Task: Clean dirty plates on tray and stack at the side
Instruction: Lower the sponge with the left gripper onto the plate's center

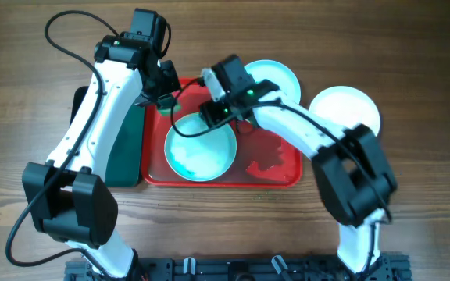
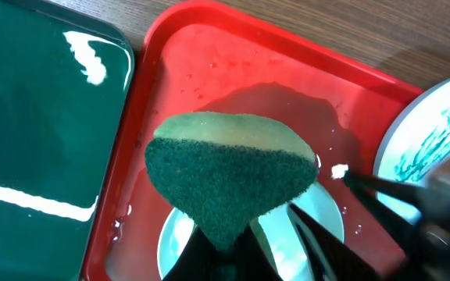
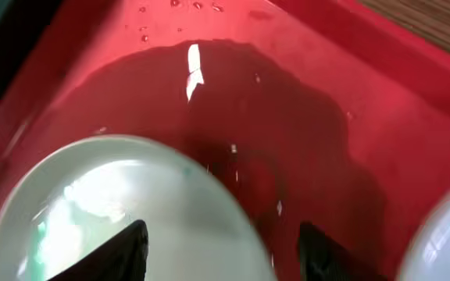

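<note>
Overhead: the red tray (image 1: pixel 280 176) lies on the wooden worktop (image 1: pixel 412 47). An aqua plate (image 1: pixel 200 152), with a little teal-green near its front edge, sits in the tray just below the right gripper (image 1: pixel 219 115). A second aqua plate (image 1: pixel 278 76) lies just beyond that gripper at the tray's far corner. The white plate (image 1: pixel 348 109) is well off to the side on the worktop. The left gripper (image 1: pixel 165 100) hovers over the tray's corner, near the dark green tray (image 1: pixel 127 152).

Left wrist: the jaws pinch a sponge (image 2: pixel 229 176), green scrub face showing, above pooled water (image 2: pixel 287 101). A smeared plate's rim lies off to one side.

Right wrist: the jaws stand wide. One finger (image 3: pixel 119 254) is over the plate, the other (image 3: pixel 323 250) over wet tray, with the rim between them.
</note>
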### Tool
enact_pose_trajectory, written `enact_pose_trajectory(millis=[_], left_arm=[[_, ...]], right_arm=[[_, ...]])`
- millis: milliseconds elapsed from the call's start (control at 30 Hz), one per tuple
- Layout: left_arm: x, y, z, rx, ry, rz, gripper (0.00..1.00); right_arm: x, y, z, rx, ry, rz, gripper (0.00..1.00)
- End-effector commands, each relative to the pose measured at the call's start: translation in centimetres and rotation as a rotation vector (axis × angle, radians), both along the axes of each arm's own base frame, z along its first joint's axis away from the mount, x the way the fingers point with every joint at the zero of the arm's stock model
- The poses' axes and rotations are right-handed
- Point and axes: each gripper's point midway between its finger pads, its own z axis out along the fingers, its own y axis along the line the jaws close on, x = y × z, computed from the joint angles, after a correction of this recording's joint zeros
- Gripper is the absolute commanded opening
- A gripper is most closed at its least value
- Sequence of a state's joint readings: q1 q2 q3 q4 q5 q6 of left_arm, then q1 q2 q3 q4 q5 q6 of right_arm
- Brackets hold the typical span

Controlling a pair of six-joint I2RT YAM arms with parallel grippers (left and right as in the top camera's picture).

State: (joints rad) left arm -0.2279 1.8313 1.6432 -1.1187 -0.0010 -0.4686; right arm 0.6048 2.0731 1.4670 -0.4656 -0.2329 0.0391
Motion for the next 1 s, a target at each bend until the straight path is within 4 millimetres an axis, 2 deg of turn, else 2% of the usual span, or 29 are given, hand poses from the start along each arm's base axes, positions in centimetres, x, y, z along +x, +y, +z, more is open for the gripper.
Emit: enact_pose_trajectory(millis=[0,67,100,167,267,333,467,500,567,633,767,833,900,967], left_arm=[[0.2,-0.2,0.3,-0.009,-0.007,-0.018,0.04],[0.2,-0.2,0.3,-0.009,-0.007,-0.018,0.04],[0.2,-0.2,0.3,-0.009,-0.008,-0.018,0.04],[0.2,-0.2,0.3,-0.009,-0.008,-0.018,0.04],[0.2,-0.2,0.3,-0.009,-0.007,-0.017,0.04],[0.2,-0.2,0.3,-0.009,-0.007,-0.018,0.04],[0.2,-0.2,0.3,-0.009,-0.007,-0.017,0.04],[0.2,-0.2,0.3,-0.009,-0.007,-0.018,0.04],[0.1,-0.2,0.1,-0.008,-0.002,-0.017,0.04],[-0.4,-0.2,-0.6,-0.003,0.019,-0.02,0.04],[-2.0,0.3,-5.4,0.023,0.076,-0.022,0.04],[-2.8,1.2,-8.0,0.068,0.085,-0.033,0.04],[-3.5,1.4,-10.2,0.093,0.085,-0.123,0.04],[-3.3,1.4,-11.6,0.115,0.049,-0.241,0.04]], right_arm=[[0.1,0.4,-2.6,-0.026,0.015,0.077,0.57],[0.0,0.2,-3.2,-0.039,0.023,0.084,0.52],[-0.2,0.1,-3.3,-0.044,0.031,0.083,0.45],[-0.6,-0.1,-3.5,-0.042,0.072,0.035,0.22],[-1.1,-0.4,-3.7,-0.04,0.127,-0.031,0.05],[-1.3,-0.6,-3.8,-0.03,0.175,-0.11,0.04],[-2.0,-2.0,-4.4,0.006,0.401,-0.548,0.04],[-2.1,-2.5,-4.6,-0.007,0.416,-0.61,0.04],[-2.0,-3.5,-5.0,-0.053,0.394,-0.657,0.04],[-2.1,-3.7,-5.1,-0.063,0.39,-0.651,0.04],[-2.1,-3.7,-5.1,-0.066,0.385,-0.637,0.04],[-2.1,-3.7,-5.1,-0.069,0.382,-0.627,0.04],[-2.1,-3.7,-5.1,-0.069,0.381,-0.627,0.04],[-2.1,-3.7,-5.1,-0.069,0.381,-0.626,0.04]])
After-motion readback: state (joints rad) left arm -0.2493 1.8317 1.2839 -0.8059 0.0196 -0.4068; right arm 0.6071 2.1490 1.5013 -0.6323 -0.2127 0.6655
